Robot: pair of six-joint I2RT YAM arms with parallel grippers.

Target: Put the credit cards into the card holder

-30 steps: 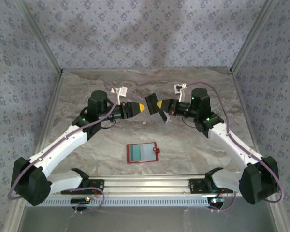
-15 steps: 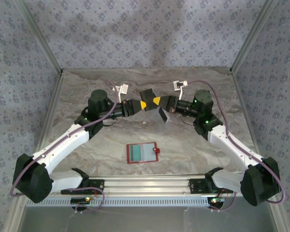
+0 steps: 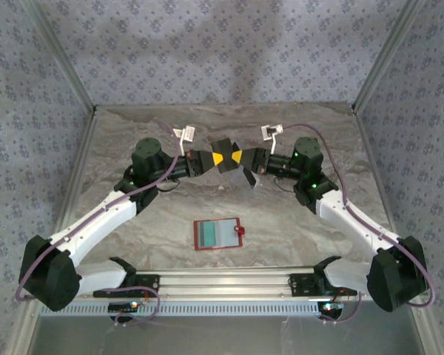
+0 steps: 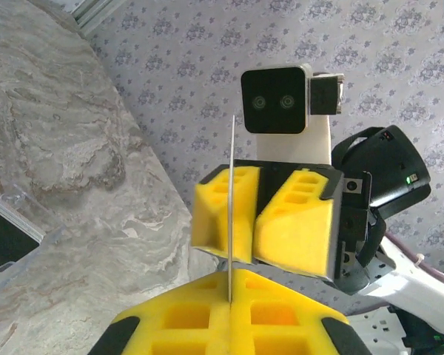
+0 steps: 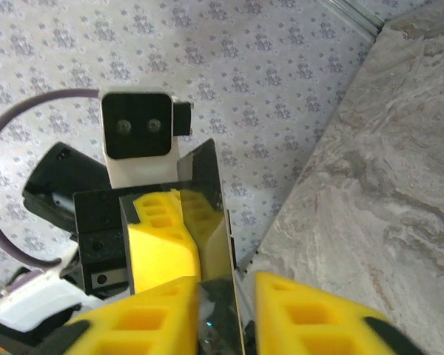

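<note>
In the upper centre of the top view, the two arms are meeting tip to tip above the table (image 3: pixel 133 140), with a dark card (image 3: pixel 224 146) standing between them. The left gripper (image 3: pixel 219 160) is clenching this card. In the left wrist view its own yellow fingers (image 4: pixel 170 322) are pressing together at the bottom of the frame, and the card (image 4: pixel 230 148) is rising edge-on out of the seam between them as a thin pale line.

The right gripper (image 3: pixel 237 157) is facing it with its jaws parted. In the right wrist view its two yellow fingers (image 5: pixel 144 318) are sitting apart at the bottom edge, and the card (image 5: pixel 203 192) is standing upright in the gap. The card is closer to the right-hand finger, and an open space is showing on its other side. Whether it is touching that nearer finger, I cannot tell.

The card holder (image 3: pixel 218 234) is lying flat on the table in the lower centre of the top view, well apart from both grippers. Its red frame is showing teal and pale grey inside.

A clear plastic piece (image 4: pixel 18 222) with something dark in it is resting on the table at the left edge of the left wrist view.
</note>
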